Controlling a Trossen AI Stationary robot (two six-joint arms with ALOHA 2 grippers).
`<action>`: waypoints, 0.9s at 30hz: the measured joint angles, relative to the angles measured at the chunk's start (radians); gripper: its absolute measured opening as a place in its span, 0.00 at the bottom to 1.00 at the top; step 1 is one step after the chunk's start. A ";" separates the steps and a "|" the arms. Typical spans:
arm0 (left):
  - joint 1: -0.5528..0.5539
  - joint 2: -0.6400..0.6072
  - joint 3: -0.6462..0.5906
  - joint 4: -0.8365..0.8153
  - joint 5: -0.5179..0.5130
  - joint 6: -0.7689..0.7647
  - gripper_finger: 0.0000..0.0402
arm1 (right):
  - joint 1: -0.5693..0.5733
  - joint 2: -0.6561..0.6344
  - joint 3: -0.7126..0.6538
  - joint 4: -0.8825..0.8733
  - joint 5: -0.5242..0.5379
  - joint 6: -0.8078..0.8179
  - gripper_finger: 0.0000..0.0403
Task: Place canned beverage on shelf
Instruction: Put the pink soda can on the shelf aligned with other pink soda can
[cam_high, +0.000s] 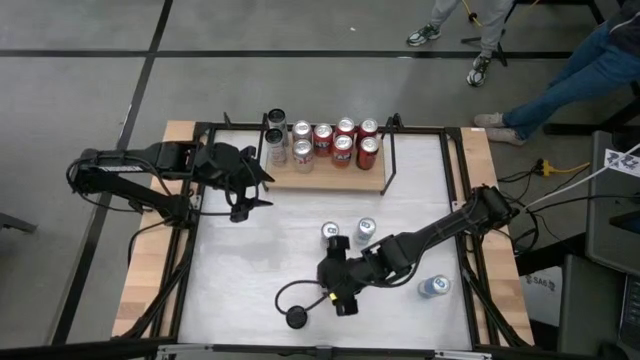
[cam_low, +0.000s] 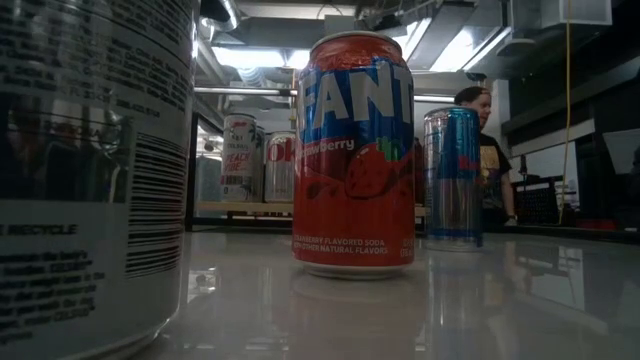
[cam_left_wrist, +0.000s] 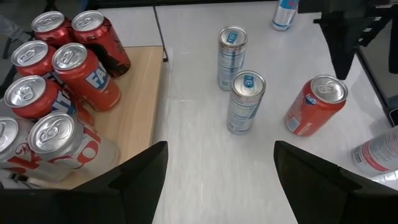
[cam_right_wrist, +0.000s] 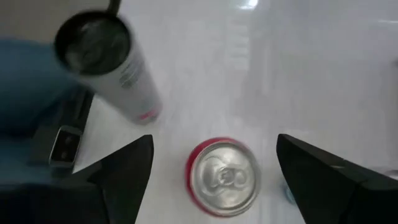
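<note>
Nearest the table's front edge: a white dark-topped can (cam_high: 297, 317), upright, just beside the working arm. Next back, the right gripper (cam_right_wrist: 214, 149), pointed down over the red Fanta can (cam_right_wrist: 225, 176) with fingers spread wide to either side of its lid – straddling it, not gripping it. Can upright on the white table (cam_high: 250, 270), well apart from the shelf.

Behind that, two slim silver cans (cam_left_wrist: 247, 102) standing close together, and a blue can (cam_high: 433, 287) off toward the right edge.

Farthest back, the shelf (cam_high: 335, 180): light wood, black rods at the ends, its back half already crowded with red and silver cans (cam_high: 340, 140), bare board left along the front. Left gripper (cam_high: 245, 185) waiting by the shelf's left end, fingers apart, nothing between them.

Risks, as a judgement: closing off-centre or too high on the rim would likely tip the red can or let it slip. Lifting low could clip the slim pair, which stands on the straight line to the shelf. Setting down too far back would knock the standing rows – too far forward, off the board's edge. Possible crowding too with the left arm parked at the shelf's end.
</note>
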 joint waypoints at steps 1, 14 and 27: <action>0.000 0.000 0.000 0.000 0.000 0.000 0.71 | -0.001 0.000 0.000 0.002 0.012 0.019 0.82; 0.000 0.000 0.000 -0.002 -0.001 0.027 0.71 | -0.002 0.055 -0.004 -0.015 0.011 0.123 0.82; 0.001 0.000 0.000 -0.009 0.000 0.029 0.71 | -0.002 0.062 -0.004 -0.058 0.027 0.130 0.82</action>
